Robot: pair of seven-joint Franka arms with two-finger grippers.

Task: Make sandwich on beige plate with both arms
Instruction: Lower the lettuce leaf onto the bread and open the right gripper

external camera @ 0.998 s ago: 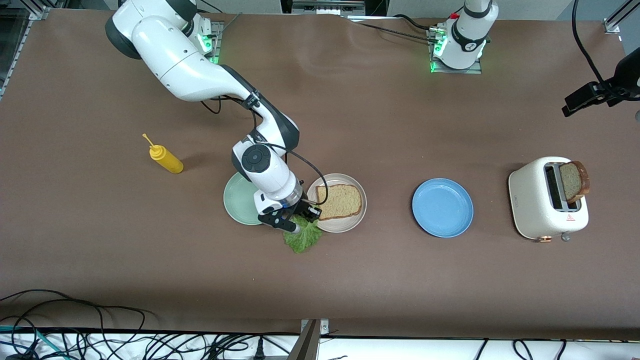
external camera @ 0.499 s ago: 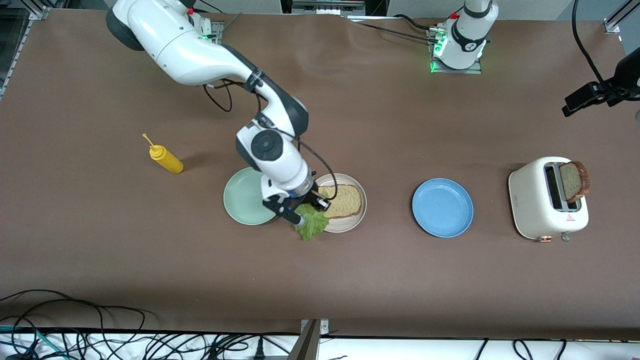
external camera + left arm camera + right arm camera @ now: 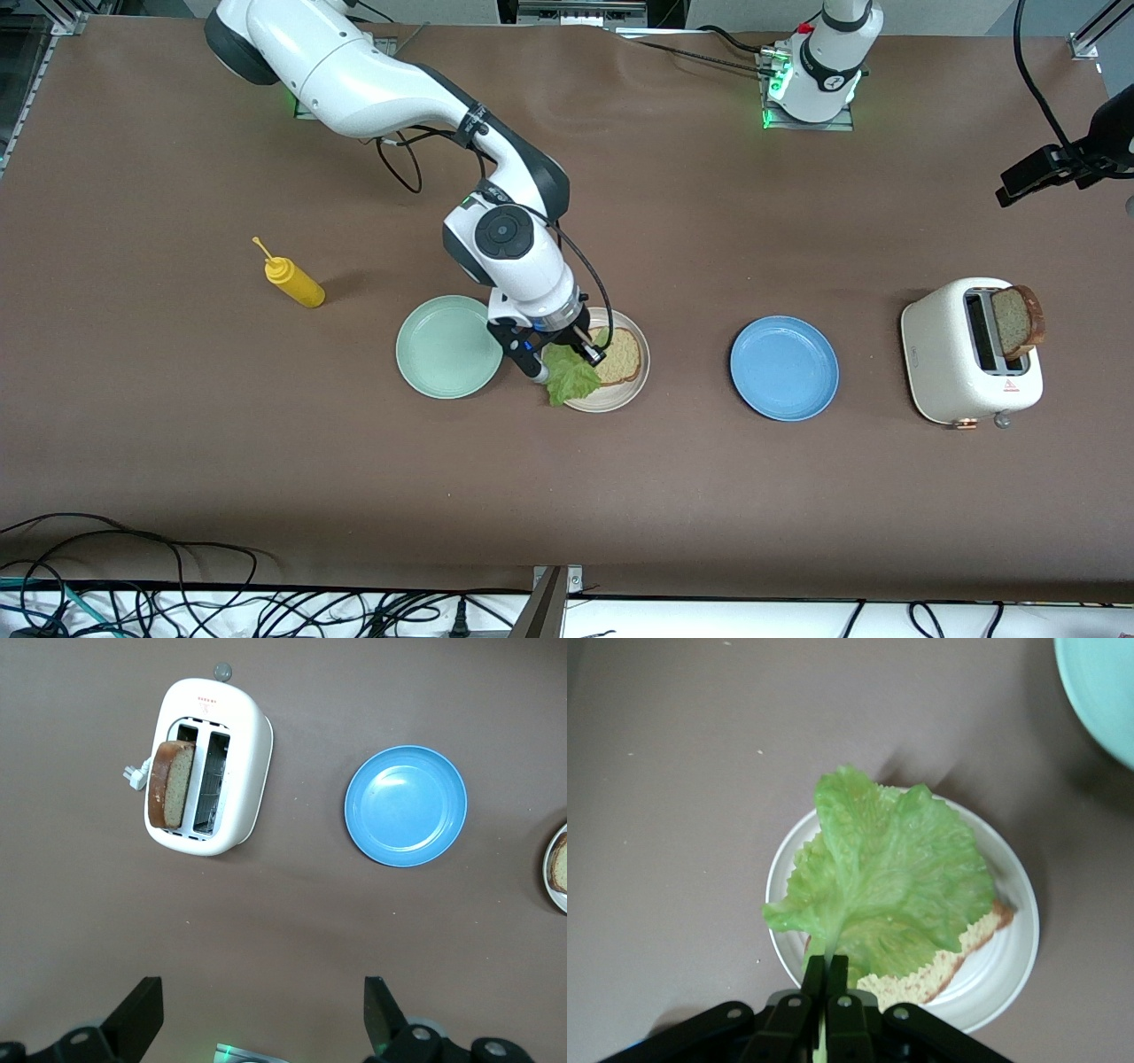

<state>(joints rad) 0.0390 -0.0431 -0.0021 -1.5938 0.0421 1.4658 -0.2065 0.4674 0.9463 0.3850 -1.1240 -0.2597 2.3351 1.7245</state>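
- The white jointed right arm [image 3: 381,75] reaches over the table; the left arm [image 3: 828,62] waits at its base.
- Right gripper [image 3: 825,979]: clamped tight on the stem of one ruffled green lettuce leaf [image 3: 886,873], hanging over the round beige plate [image 3: 631,387].
- Left gripper [image 3: 266,1014]: jaws spread wide, empty, high over the table.
- White toaster [image 3: 952,368]: one.
- Plates: three, beige, mint-green [image 3: 447,347], blue [image 3: 784,368].
- Pale brown-crusted bread slices: two, one on the beige plate [image 3: 625,354], one in the toaster [image 3: 1016,321].
- Yellow squeeze bottle [image 3: 294,281]: one.

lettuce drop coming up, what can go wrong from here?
1. The right gripper pinches the lettuce leaf only by its stem edge; it could slip early.
2. The leaf hangs partly past the beige plate rim, off-centre over the bread slice; released now, it may drape onto the table.
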